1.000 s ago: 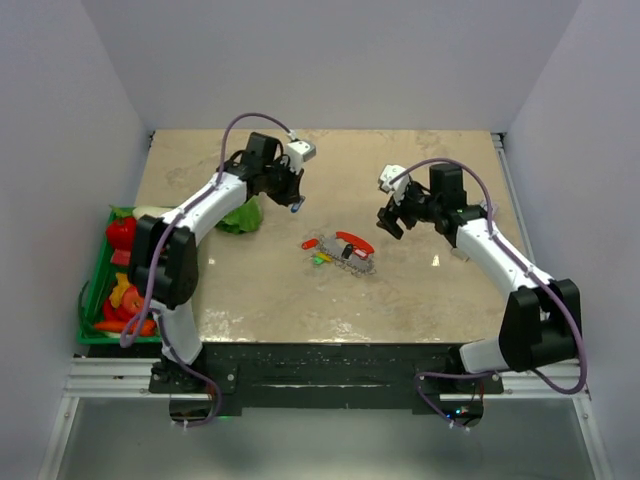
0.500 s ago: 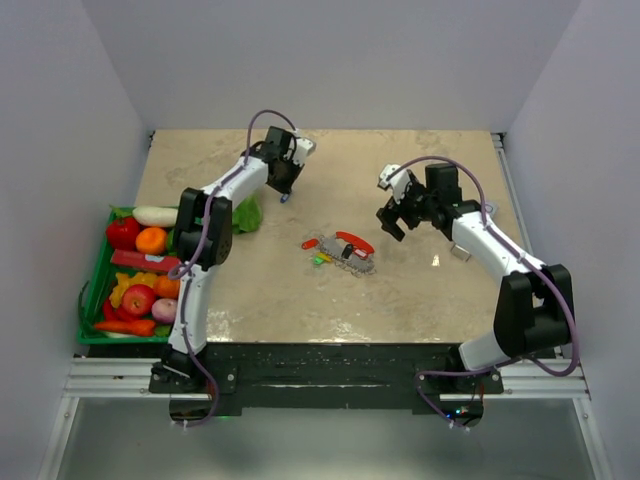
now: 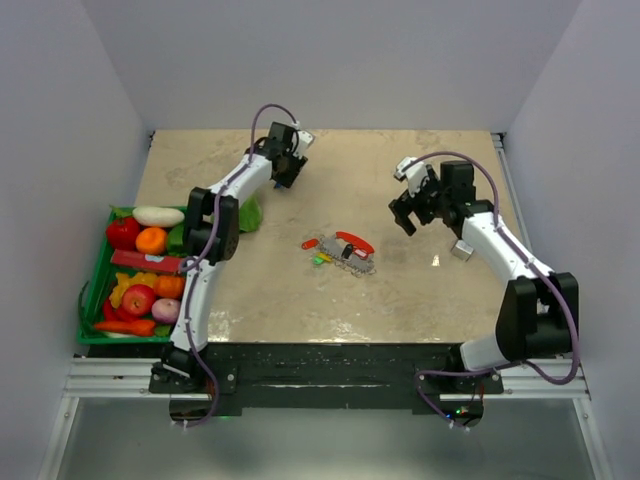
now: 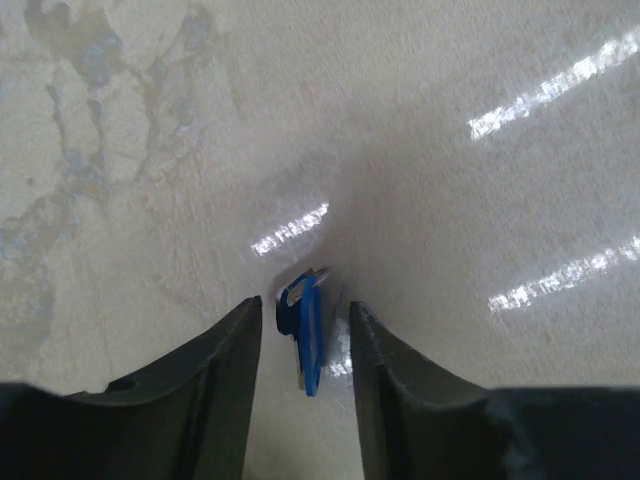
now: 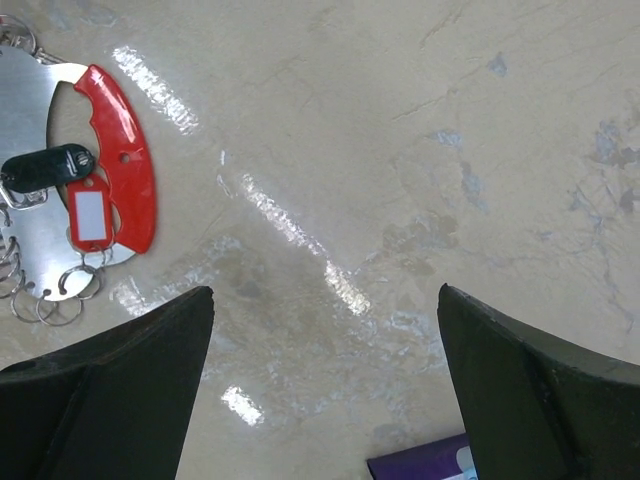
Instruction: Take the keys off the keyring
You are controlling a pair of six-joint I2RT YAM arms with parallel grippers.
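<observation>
Left jaws are seen parted toward the far edge of the bench, with a blue key between them, clear of both. Right jaws are spread wide over bare bench. The keyring is found mid-bench, with open room all round. The white label on its red tag is blank.

Keyring: cut off by the left edge of my right wrist view.
Purple item: cut off at the bottom edge.
Keys: too small from overhead to count.
</observation>
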